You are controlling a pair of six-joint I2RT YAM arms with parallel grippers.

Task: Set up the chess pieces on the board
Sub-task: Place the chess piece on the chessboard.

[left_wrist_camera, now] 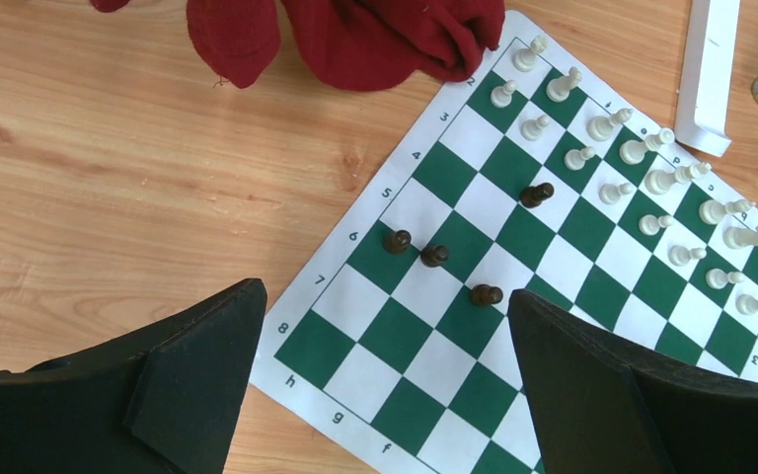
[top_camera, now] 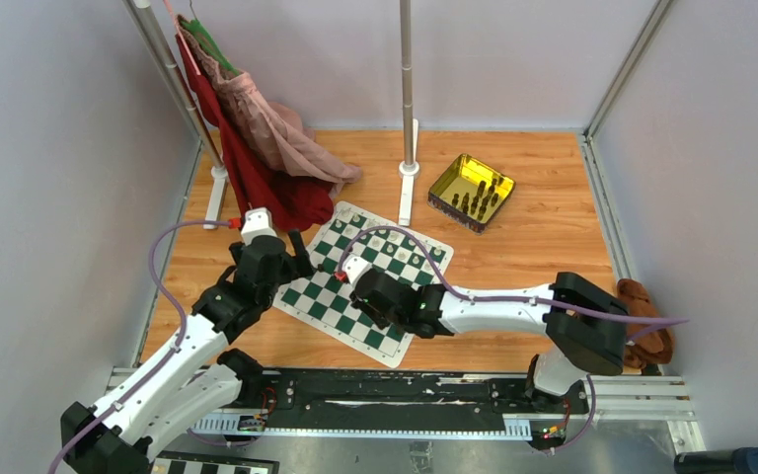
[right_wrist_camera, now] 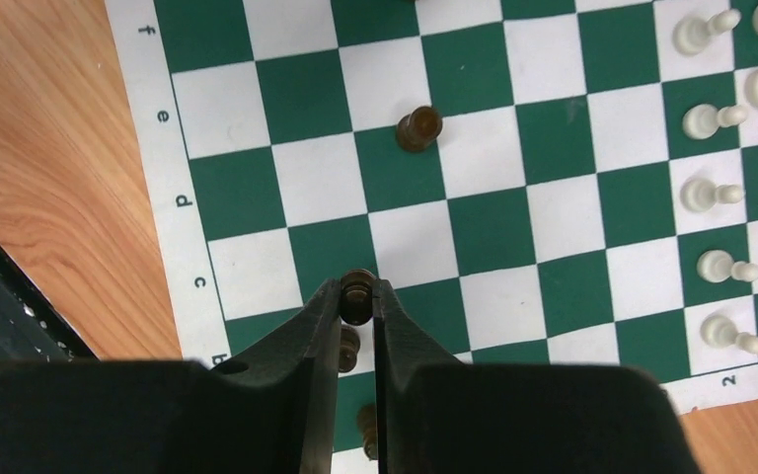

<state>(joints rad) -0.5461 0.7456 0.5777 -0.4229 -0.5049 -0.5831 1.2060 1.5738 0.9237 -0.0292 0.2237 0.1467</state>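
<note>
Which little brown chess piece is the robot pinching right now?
The dark pawn squeezed between the right gripper's fingers, near the board's lettered edge. The other dark pawn farther ahead stands free, with nothing touching it.

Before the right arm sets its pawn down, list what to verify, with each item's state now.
1. Right jaws closed on the dark pawn: ok.
2. Square under that pawn free: cannot tell, the jaws hide it.
3. Left jaws open and empty over the board: ok.
4. White pieces upright in two rows: ok.
5. Loose dark pawns in one row: not ok, one stands apart.
6. Red cloth off the board: not ok, touches its corner border.
</note>
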